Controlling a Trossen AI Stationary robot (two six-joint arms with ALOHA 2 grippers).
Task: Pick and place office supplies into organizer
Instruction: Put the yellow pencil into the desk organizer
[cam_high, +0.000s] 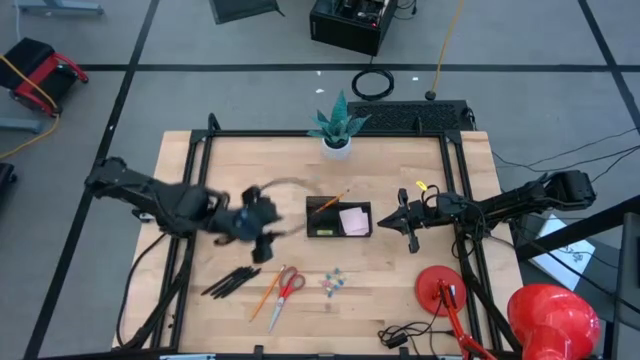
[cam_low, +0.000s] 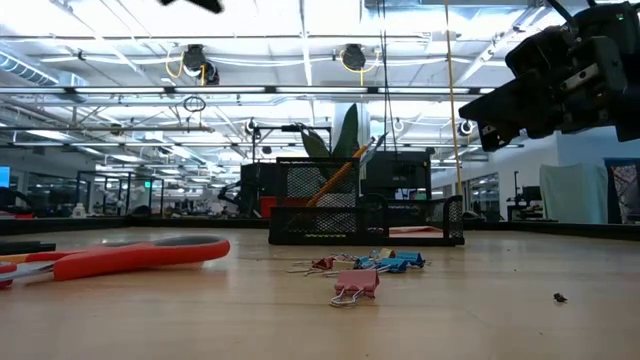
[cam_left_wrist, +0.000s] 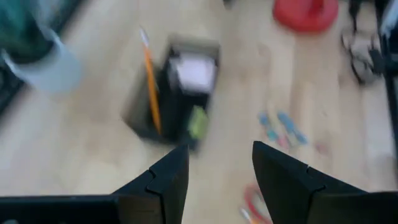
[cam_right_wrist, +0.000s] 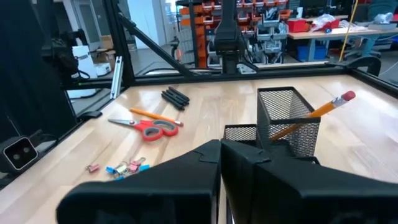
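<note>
the left gripper (cam_left_wrist: 214, 171) has its jaws apart with nothing between them. it hangs above the tabletop (cam_high: 400, 290). just ahead of the jaws sits the organizer (cam_high: 338, 218), a small black mesh tray. an orange pencil (cam_high: 328, 201) leans out of its tall part, and a pink sticky-note pad (cam_high: 354, 221) lies in its flat part. there looks to be a small yellow-green thing (cam_left_wrist: 198, 122) on the tray too, but it is too blurry to name.

a little below and beside these jaws lie the things not put away yet: the black pens (cam_high: 232, 282), a second orange pencil (cam_high: 265, 297), the red-handled scissors (cam_high: 287, 289) and, farther along, a little heap of clips (cam_high: 333, 282). all of them rest on the bare wood, apart from the tray.

the right gripper (cam_high: 409, 222) waits on the other side of the tray with its jaws squeezed shut and nothing in them. the tray stands just in front of them.

so i think the job is partly done. a pencil and the pad are in. the pens, the other pencil, the scissors and the clips are left. the empty left jaws look ready for the next one.
</note>
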